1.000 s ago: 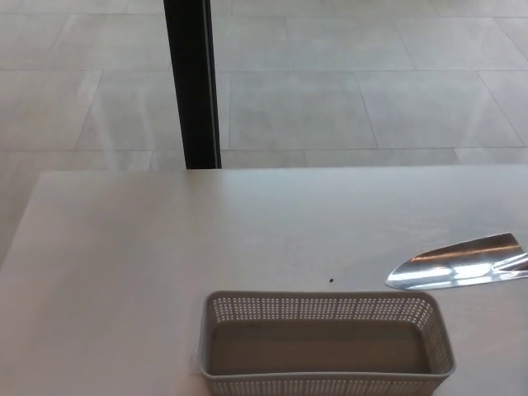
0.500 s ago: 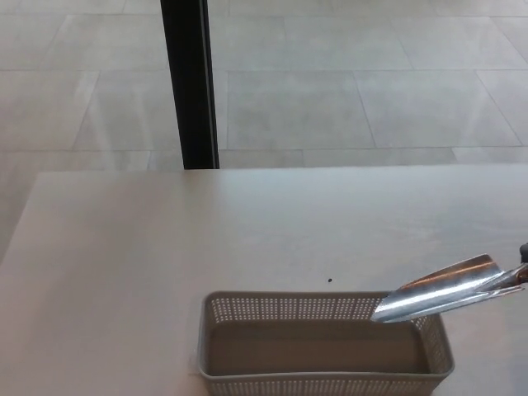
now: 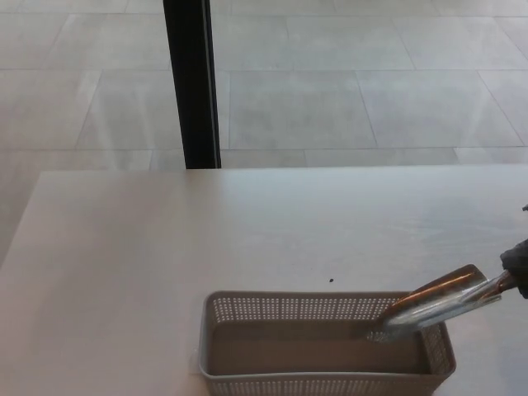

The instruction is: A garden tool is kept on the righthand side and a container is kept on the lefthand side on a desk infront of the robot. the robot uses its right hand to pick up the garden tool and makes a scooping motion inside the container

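A grey perforated basket (image 3: pixel 247 310) sits at the near edge of the pale desk, left of centre-right. A shiny metal trowel (image 3: pixel 433 302) slants down from the right, its blade tip dipped inside the basket's right end, just over the far rim. Only a sliver of my black right hand (image 3: pixel 518 264) shows at the right edge, at the trowel's neck, shut on the tool. My left hand does not show.
The pale desk (image 3: pixel 165 239) stretches far and left of the basket, with a small dark speck (image 3: pixel 332 280) just beyond the basket. A black vertical post (image 3: pixel 191 82) stands behind the desk's far edge on a tiled floor.
The trowel has moved left and down, from over the desk right of the basket to tipping its blade into the basket's right end. A bit more of my right hand has come into view.
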You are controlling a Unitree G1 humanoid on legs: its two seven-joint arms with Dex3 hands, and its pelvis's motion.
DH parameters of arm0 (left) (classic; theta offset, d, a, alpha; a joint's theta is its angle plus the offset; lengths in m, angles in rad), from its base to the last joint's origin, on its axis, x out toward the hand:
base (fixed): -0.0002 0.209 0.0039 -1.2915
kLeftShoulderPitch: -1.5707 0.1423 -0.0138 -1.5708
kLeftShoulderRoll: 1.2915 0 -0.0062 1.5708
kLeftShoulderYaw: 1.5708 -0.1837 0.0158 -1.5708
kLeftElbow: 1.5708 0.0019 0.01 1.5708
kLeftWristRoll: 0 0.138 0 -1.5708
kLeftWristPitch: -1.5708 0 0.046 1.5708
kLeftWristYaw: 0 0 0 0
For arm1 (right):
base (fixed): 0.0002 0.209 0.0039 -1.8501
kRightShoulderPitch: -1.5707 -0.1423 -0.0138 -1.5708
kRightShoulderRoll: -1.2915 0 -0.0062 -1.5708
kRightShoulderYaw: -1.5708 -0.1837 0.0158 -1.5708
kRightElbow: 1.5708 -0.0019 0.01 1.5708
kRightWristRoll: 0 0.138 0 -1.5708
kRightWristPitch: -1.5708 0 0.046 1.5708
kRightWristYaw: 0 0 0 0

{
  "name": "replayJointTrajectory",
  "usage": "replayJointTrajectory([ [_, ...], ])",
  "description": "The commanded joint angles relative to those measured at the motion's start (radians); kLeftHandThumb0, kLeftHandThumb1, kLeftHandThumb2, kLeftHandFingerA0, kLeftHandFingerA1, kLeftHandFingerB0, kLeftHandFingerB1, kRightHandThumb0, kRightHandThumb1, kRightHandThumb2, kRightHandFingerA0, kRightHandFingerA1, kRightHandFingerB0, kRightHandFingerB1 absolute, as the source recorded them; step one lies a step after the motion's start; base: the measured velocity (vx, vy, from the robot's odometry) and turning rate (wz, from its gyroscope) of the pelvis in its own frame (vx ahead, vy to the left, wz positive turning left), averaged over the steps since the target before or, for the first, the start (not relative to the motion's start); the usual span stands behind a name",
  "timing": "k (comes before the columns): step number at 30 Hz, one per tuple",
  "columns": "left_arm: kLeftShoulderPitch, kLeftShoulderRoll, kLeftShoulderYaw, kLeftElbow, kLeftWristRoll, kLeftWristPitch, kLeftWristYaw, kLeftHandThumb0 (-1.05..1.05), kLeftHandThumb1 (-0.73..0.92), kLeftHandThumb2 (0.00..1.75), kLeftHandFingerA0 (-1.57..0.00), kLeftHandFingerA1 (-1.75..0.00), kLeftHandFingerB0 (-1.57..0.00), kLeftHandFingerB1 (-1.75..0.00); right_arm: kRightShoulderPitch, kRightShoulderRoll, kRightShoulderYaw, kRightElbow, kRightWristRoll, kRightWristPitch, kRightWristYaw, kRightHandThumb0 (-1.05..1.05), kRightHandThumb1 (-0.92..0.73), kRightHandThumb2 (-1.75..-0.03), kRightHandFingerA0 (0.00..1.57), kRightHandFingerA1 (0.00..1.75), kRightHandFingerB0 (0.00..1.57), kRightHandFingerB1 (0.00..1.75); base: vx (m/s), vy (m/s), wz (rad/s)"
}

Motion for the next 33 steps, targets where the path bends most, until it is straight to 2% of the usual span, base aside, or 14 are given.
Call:
replayJointTrajectory([
  [1,0.012,0.020,0.003,-0.008,-0.008,-0.011,-0.013,-0.60,0.65,0.60,-0.64,-0.65,-0.61,-0.46,0.024,0.037,-0.003,-0.079,-0.124,0.257,0.126,-0.35,-0.75,-0.70,0.88,1.69,0.84,0.83,0.00,0.000,0.00],
  [3,0.013,0.019,0.005,-0.012,-0.011,-0.013,-0.014,-0.59,0.65,0.59,-0.67,-0.76,-0.64,-0.48,0.042,0.045,-0.002,-0.110,-0.154,0.272,0.096,-0.36,-0.80,-0.73,0.91,1.71,0.81,0.94,0.00,0.000,0.00],
  [4,0.014,0.018,0.006,-0.013,-0.013,-0.016,-0.020,-0.59,0.66,0.60,-0.64,-0.71,-0.59,-0.47,0.061,0.051,0.000,-0.150,-0.177,0.280,0.083,-0.33,-0.76,-0.82,0.92,1.75,0.73,1.33,0.00,0.000,0.00],
  [7,0.012,0.017,0.006,-0.013,-0.013,-0.008,-0.019,-0.60,0.51,0.91,-0.61,-0.73,-0.51,-0.59,0.112,0.072,0.017,-0.238,-0.253,0.300,0.034,-0.35,-0.80,-0.75,0.87,1.75,0.68,1.41,0.00,0.000,0.00],
  [8,0.011,0.017,0.003,-0.013,-0.010,-0.006,-0.017,-0.60,0.66,0.59,-0.64,-0.71,-0.57,-0.45,0.125,0.086,0.021,-0.259,-0.262,0.310,0.034,-0.40,-0.83,-0.71,0.87,1.75,0.67,1.53,0.00,0.000,0.00],
  [10,0.010,0.014,0.006,-0.005,-0.011,-0.009,-0.020,-0.60,0.65,0.60,-0.62,-0.63,-0.57,-0.44,0.167,0.125,0.058,-0.302,-0.344,0.330,-0.045,-0.45,-0.81,-0.65,0.86,1.75,0.68,1.50,0.00,0.000,0.00],
  [11,0.010,0.011,0.013,-0.004,-0.018,-0.009,-0.024,-0.61,0.64,0.60,-0.62,-0.64,-0.57,-0.45,0.182,0.142,0.060,-0.308,-0.337,0.329,-0.059,-0.45,-0.62,-1.04,1.14,1.33,0.82,1.08,0.00,0.000,0.00],
  [12,0.010,0.009,0.019,-0.004,-0.024,-0.009,-0.024,-0.61,0.50,0.90,-0.60,-0.70,-0.52,-0.58,0.196,0.159,0.068,-0.318,-0.338,0.332,-0.055,-0.39,-0.79,-0.68,0.85,1.75,0.80,1.20,0.00,0.000,0.00],
  [14,0.011,0.008,0.019,-0.007,-0.024,-0.008,-0.024,-0.60,0.64,0.60,-0.66,-0.73,-0.58,-0.46,0.207,0.174,0.076,-0.321,-0.357,0.341,-0.075,-0.40,-0.76,-0.71,0.88,1.75,0.83,1.23,0.00,0.000,0.00],
  [22,0.015,0.003,0.021,-0.008,-0.022,-0.015,-0.025,-0.62,0.63,0.59,-0.66,-0.71,-0.60,-0.46,0.271,0.314,0.188,-0.333,-0.470,0.418,-0.129,-0.45,-0.74,-0.74,0.95,1.75,0.89,1.14,0.00,0.000,0.00],
  [28,0.013,0.001,0.021,-0.003,-0.018,-0.015,-0.020,-0.60,0.64,0.59,-0.65,-0.68,-0.61,-0.47,0.281,0.413,0.247,-0.320,-0.475,0.460,-0.135,-0.43,-0.67,-0.79,0.98,1.75,0.81,1.46,0.00,0.000,0.00],
  [29,0.014,0.002,0.022,-0.003,-0.020,-0.010,-0.024,-0.60,0.63,0.59,-0.61,-0.62,-0.58,-0.46,0.281,0.437,0.254,-0.319,-0.479,0.481,-0.120,-0.52,-0.57,-1.04,1.22,1.38,0.94,1.18,0.00,0.000,0.00],
  [30,0.016,0.002,0.017,-0.004,-0.015,-0.014,-0.023,-0.61,0.64,0.59,-0.60,-0.58,-0.58,-0.45,0.282,0.447,0.256,-0.317,-0.483,0.493,-0.118,-0.43,-0.71,-0.81,0.99,1.75,0.80,1.48,0.00,0.000,0.00],
  [33,0.020,0.001,0.014,-0.009,-0.014,-0.014,-0.020,-0.61,0.65,0.59,-0.63,-0.66,-0.59,-0.46,0.277,0.535,0.270,-0.302,-0.488,0.566,-0.083,-0.43,-0.75,-0.75,0.96,1.75,0.80,1.30,0.00,0.000,0.00],
])
